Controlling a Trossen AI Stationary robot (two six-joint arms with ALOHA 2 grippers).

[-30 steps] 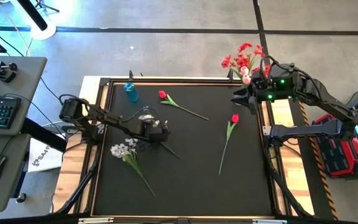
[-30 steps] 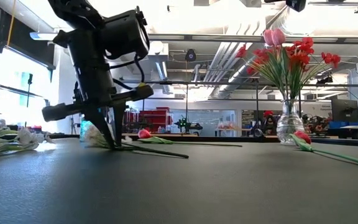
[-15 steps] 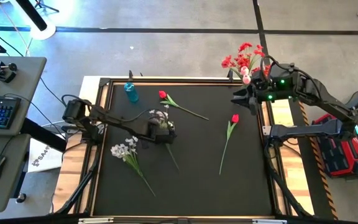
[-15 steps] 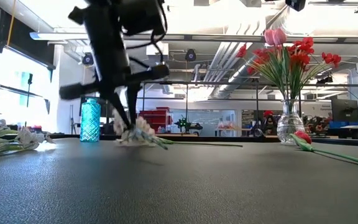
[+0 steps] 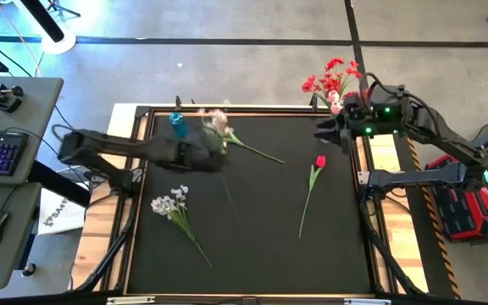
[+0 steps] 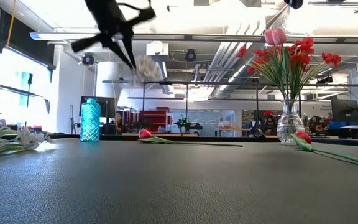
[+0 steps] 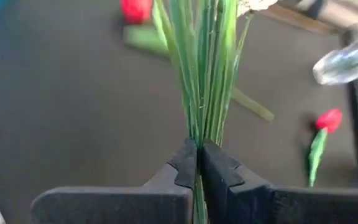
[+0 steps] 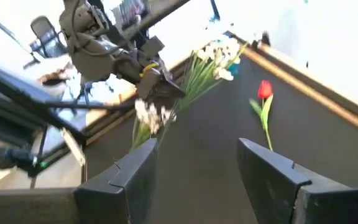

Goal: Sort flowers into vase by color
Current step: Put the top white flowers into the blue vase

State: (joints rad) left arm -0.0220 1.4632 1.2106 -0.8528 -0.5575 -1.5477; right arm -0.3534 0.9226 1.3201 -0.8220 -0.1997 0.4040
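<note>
We see the left hand [image 7: 198, 163] raised above the bench [image 5: 252, 246], toward 11 o'clock of its dark mat, clenched on the green stems of a white blossom spray [image 5: 216, 121]; in the left wrist view the two fingers [image 7: 180, 167] meet on the bundled stems, and in the low view the spray [image 6: 145, 65] hangs in the air well above the surface. The blue vase [image 5: 178, 125] stands just beside this hand, at the 11 o'clock corner. A second white spray [image 5: 170, 204] lies flat toward 8 o'clock. One red bud [image 5: 223, 130] with its long stem lies near 12 o'clock, partly under the lifted spray in the overhead view, and another red bud [image 5: 319, 161] lies toward 2 o'clock, its stem running down toward the centre. The clear vase [image 6: 289, 123], at the 1 o'clock corner, holds red sprays [image 5: 332, 78] and a pale pink tulip [image 6: 274, 37]. The right hand [image 5: 334, 134] waits at 2 o'clock by the bench edge, its fingers [image 8: 272, 172] spread apart and grasping nothing.
</note>
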